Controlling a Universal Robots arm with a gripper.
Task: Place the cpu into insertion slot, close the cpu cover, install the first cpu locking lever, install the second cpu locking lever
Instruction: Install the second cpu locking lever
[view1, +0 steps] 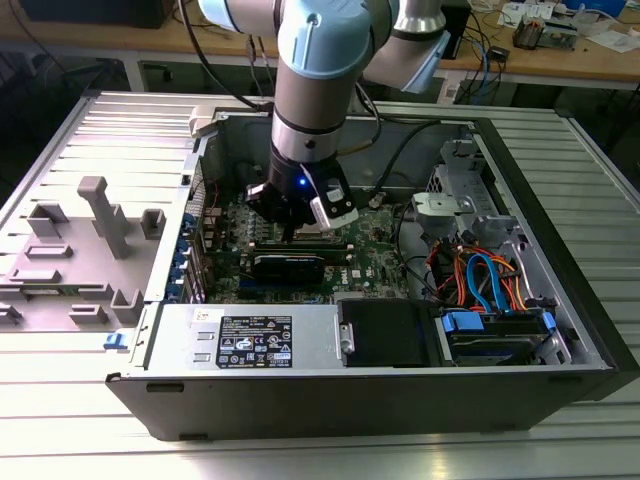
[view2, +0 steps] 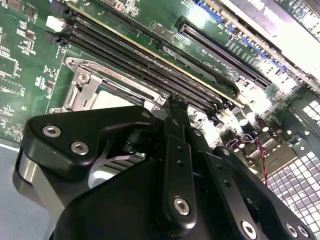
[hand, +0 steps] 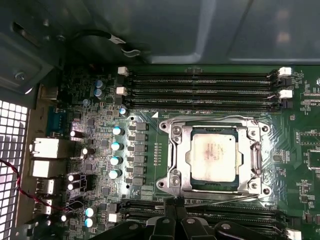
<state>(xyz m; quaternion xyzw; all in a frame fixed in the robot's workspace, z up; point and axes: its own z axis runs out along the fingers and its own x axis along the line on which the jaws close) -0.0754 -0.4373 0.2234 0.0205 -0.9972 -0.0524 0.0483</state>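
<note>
Your black two-finger gripper (hand: 175, 206) sits at the lower centre of the first wrist view with its jaws drawn together to a narrow point. Whether they pinch the thin silver locking lever (hand: 220, 200) running just beside them cannot be told, so treat a grip on it as not confirmed either way. In the second wrist view the same tips (view2: 176, 106) reach the lower right corner of the socket.

Just above the tips in the first wrist view lies the square insertion slot (hand: 168, 165) with its silver rim. The small flat cpu (hand: 214, 158) with the dull grey face is already seated in it, at the centre right of the frame. The thin silver cpu cover (hand: 252, 159) appears to lie flat around the chip, its window framing the face.

For the lever step, keep the tips square to the wire. Guard against slipping off toward the long black memory slots (hand: 200, 85) and their twins beside the gripper.

In the exterior view the pale blue arm (view1: 315, 90) stands upright over the open black computer case (view1: 600, 330).
</note>
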